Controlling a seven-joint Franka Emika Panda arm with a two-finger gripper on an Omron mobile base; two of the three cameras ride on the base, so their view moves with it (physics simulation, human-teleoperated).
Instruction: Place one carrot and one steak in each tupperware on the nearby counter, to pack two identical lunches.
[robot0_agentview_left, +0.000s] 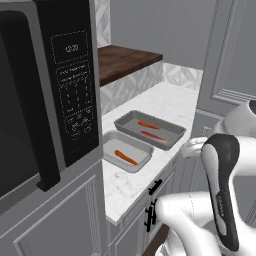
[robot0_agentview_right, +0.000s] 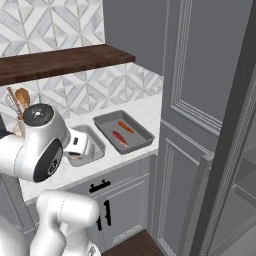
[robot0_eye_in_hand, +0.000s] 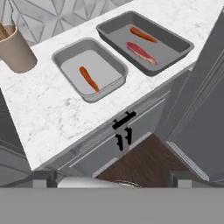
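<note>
Grey tupperware (robot0_eye_in_hand: 92, 70) with one carrot (robot0_eye_in_hand: 89, 78), its neighbour (robot0_eye_in_hand: 146, 37) with carrot (robot0_eye_in_hand: 143, 34) and steak (robot0_eye_in_hand: 141, 52), jaws apart

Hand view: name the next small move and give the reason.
Probably go for the second steak, wherever it lies: the nearer tupperware holds a lone carrot, while the farther tupperware already has carrot and steak. The gripper is open, carrying nothing.

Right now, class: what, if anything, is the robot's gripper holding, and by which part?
Nothing. The gripper is open and empty, well back from the counter; both carrots and the steak lie in the tupperware.
</note>
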